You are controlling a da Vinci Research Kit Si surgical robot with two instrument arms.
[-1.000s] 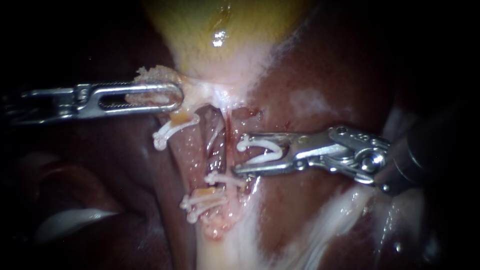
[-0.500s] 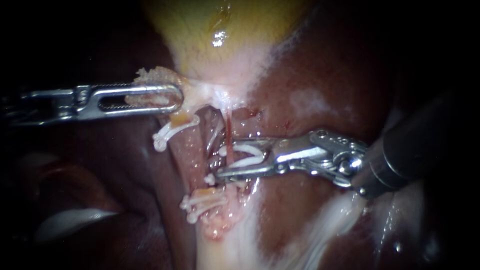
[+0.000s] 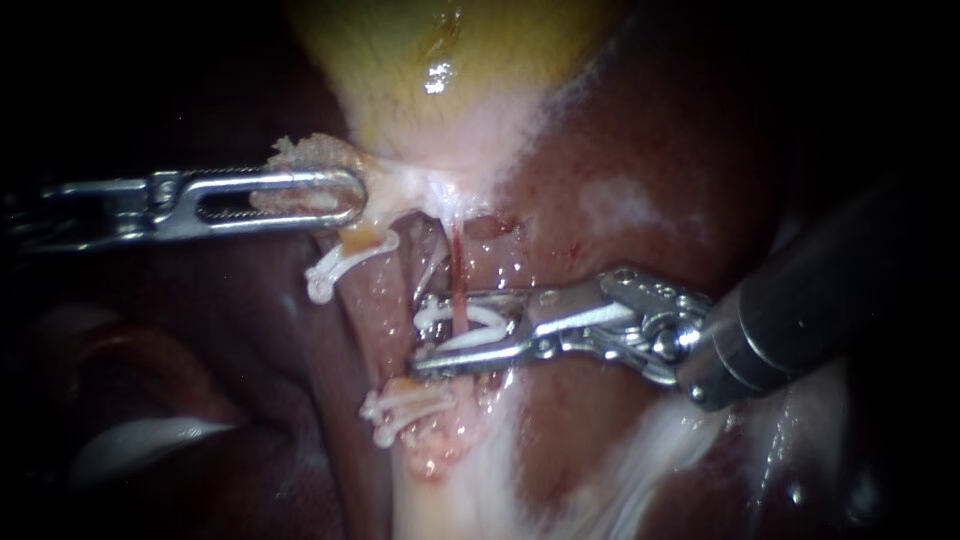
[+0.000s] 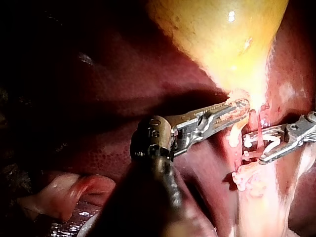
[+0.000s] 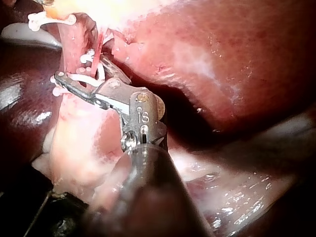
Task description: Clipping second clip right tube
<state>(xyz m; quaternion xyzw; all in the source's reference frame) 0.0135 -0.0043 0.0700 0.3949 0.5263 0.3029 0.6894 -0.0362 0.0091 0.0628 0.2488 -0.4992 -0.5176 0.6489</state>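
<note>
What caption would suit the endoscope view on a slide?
Right instrument holds an open white clip across the thin red tube; left instrument grips tissue beneath the yellow gallbladder.

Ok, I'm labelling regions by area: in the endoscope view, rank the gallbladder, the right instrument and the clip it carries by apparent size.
1-2. gallbladder and right instrument: too close to rank; the instrument's shaft sits nearer the camera, inflating it.
3. clip: clearly smallest.

The right tube [image 3: 456, 270] is a thin red strand running upright. My white clip [image 3: 478, 337] sits open in a V across it, one leg on each side, carried in my right instrument [image 3: 420, 332].
</note>
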